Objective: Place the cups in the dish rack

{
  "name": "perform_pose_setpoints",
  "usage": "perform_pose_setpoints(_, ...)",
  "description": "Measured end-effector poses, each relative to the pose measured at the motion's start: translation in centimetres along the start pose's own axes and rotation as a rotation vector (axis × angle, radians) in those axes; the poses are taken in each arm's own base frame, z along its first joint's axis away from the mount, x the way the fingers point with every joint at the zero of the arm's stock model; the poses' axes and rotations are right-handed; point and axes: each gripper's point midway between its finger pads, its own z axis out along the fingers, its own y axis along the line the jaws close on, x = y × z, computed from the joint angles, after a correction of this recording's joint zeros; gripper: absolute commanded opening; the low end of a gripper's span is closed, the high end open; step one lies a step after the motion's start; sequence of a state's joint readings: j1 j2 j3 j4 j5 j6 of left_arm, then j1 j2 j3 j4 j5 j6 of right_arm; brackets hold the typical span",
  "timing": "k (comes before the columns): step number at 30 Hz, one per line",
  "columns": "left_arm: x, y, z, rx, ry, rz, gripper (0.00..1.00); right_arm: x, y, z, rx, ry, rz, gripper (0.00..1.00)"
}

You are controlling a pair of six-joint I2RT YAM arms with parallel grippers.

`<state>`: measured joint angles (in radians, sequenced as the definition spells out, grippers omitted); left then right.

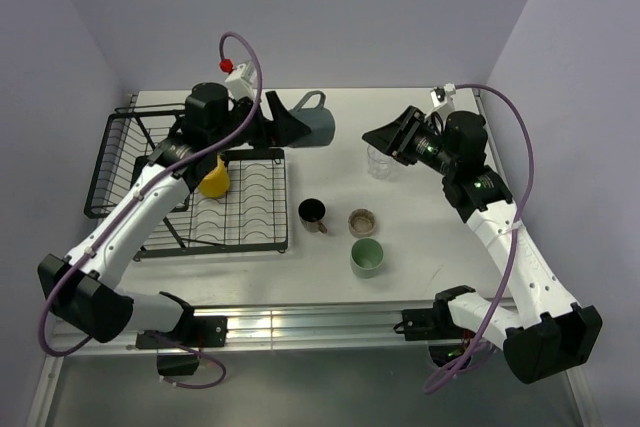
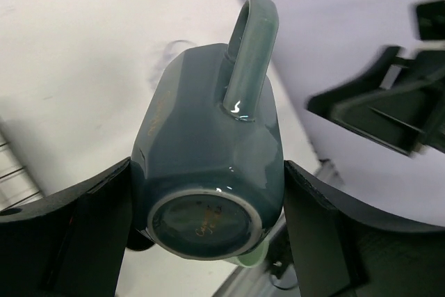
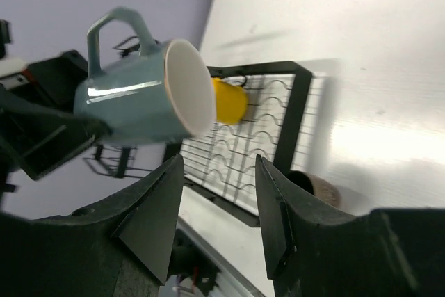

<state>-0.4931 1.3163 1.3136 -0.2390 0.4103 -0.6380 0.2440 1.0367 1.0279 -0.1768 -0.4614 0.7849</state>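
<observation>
I'm holding the grey mug (image 1: 318, 122) clamped in the left gripper (image 2: 208, 241), aloft beside the dish rack (image 1: 286, 202), judging it needs swinging over the grid and lowering next, while the right gripper (image 3: 215, 199) is hanging with its jaws apart.

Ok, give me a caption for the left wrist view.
Left fingers grip the grey mug by its sides, base toward the camera, handle up.

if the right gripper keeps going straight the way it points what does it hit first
The right gripper would most likely meet the grey mug in the left gripper, though its wrist view shows the mug slightly high.
</observation>
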Motion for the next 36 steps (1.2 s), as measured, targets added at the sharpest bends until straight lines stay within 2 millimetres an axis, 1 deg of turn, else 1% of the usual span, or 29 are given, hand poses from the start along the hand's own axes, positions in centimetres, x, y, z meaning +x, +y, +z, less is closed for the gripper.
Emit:
perform_pose_setpoints(3,-0.2,2.4,0.5,-0.131,0.019,0.008,0.00,0.2,-1.2,0.0,0.053,-0.002,-0.013,0.53)
perform_pose_setpoints(7,0.5,5.9,0.6,-0.312,0.065,0.012,0.00,0.2,-2.1,-0.1,0.094,-0.006,-0.030,0.53)
perform_pose_setpoints(13,2.0,10.6,-0.3,-0.549,0.152,0.026,0.00,0.4,-2.6,-0.2,0.113,0.001,-0.048,0.53)
perform_pose_setpoints(17,2.4,12.7,-1.1,-0.671,0.190,0.047,0.00,0.5,-2.7,-0.2,0.115,0.004,-0.061,0.53)
perform_pose_setpoints(21,3.0,14.6,-1.8,-0.767,0.222,0.066,0.00,0.5,-2.8,-0.2,0.116,0.005,-0.068,0.53)
perform_pose_setpoints(25,4.2,16.7,-2.4,-0.863,0.280,0.085,0.00,0.6,-3.0,-0.1,0.120,0.010,-0.076,0.53)
perform_pose_setpoints(27,4.8,17.4,-2.7,-0.894,0.308,0.093,0.00,0.6,-3.2,0.0,0.123,0.014,-0.077,0.53)
perform_pose_setpoints(30,5.5,18.1,-3.2,-0.931,0.342,0.105,0.00,0.8,-3.5,0.3,0.131,0.024,-0.077,0.53)
perform_pose_setpoints(36,6.2,18.2,-4.0,-0.956,0.387,0.122,0.00,1.2,-4.1,0.6,0.142,0.038,-0.072,0.52)
